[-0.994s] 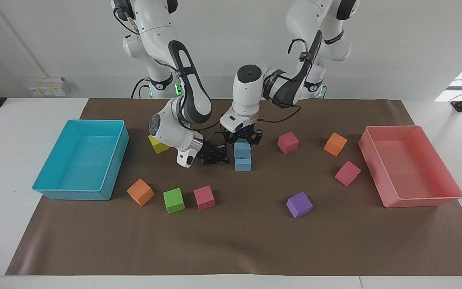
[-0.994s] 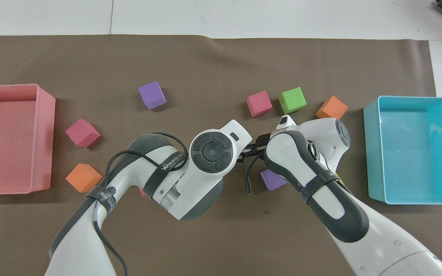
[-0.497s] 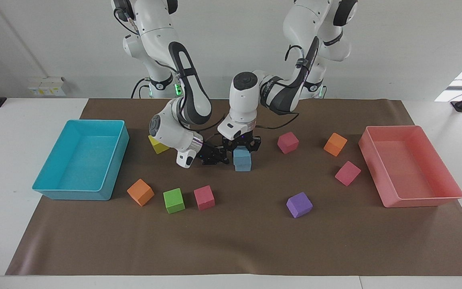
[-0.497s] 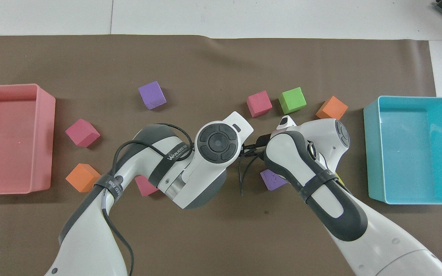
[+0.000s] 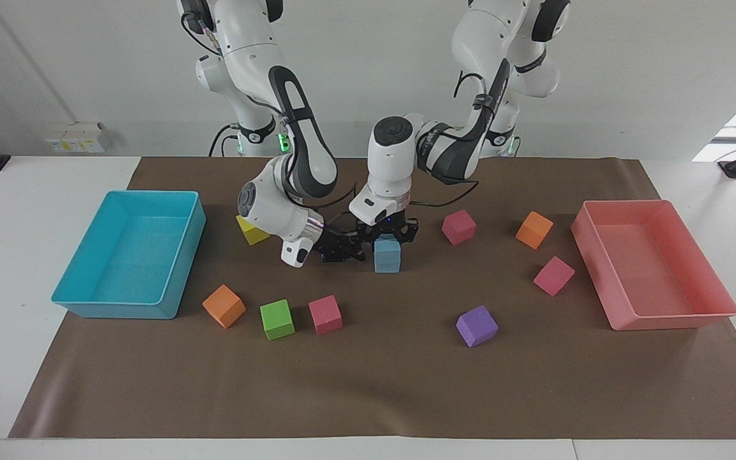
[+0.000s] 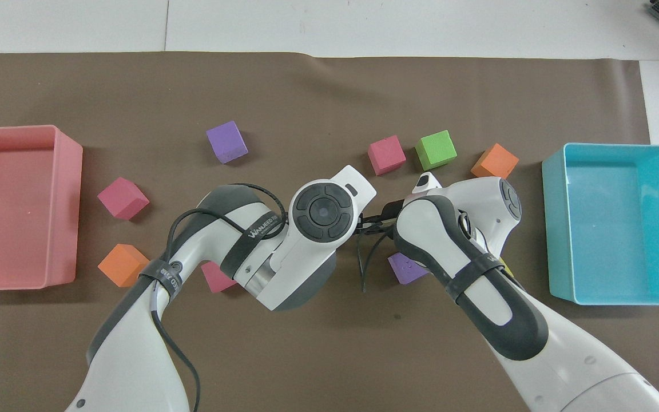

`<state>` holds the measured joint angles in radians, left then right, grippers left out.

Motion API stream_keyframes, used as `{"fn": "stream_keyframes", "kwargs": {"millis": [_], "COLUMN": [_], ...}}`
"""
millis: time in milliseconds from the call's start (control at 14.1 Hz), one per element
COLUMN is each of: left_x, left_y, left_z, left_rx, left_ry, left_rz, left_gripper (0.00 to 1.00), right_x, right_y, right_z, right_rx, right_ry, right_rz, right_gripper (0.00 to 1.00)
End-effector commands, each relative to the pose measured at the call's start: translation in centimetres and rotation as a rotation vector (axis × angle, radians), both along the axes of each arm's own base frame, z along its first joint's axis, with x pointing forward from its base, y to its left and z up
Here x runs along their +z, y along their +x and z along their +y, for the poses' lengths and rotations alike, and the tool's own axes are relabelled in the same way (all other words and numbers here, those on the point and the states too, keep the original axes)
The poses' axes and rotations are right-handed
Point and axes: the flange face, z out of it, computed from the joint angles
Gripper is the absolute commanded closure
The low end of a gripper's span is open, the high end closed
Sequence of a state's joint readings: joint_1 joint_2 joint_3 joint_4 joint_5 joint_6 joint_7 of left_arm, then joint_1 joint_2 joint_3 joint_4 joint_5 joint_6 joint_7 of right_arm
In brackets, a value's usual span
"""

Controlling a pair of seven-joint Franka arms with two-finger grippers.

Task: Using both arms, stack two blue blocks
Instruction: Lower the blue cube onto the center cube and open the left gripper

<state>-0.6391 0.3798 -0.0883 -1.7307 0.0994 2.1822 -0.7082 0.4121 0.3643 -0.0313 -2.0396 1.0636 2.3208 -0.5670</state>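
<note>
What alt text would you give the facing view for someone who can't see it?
Two white robot arms meet at the middle of a brown mat: the left tool grips the top of the blue blocks, the right tool shut beside them. Coloured cubes lie scattered between a turquoise tray and a pink tray.

Two high opposed tabletop views

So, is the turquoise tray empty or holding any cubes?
Empty: the turquoise tray shows only its bare floor in both views; nothing lies inside it.
</note>
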Motion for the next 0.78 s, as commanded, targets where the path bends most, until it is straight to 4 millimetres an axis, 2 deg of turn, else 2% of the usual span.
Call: {"fn": "stream_keyframes", "kwargs": {"millis": [0,355,710], "left_x": [-0.2,-0.3,-0.2], "left_y": [0.5,0.0,-0.7], "left_z": [0.3,0.1,0.8], "left_rx": [-0.006,0.009,0.013], "left_ry": [0.020,0.017,0.024], "left_rz": [-0.011,-0.004,0.005], "left_gripper": [1.00,1.00,1.00], "right_x": [0.6,0.5,0.5], "right_y": [-0.1,-0.2,-0.2], "right_z": [0.1,0.1,0.1], "right_rx": [-0.010,-0.011,-0.013], "right_ry": [0.030,0.029,0.029], "right_rz": [-0.005,-0.005,-0.004], "right_gripper": [1.00,1.00,1.00]}}
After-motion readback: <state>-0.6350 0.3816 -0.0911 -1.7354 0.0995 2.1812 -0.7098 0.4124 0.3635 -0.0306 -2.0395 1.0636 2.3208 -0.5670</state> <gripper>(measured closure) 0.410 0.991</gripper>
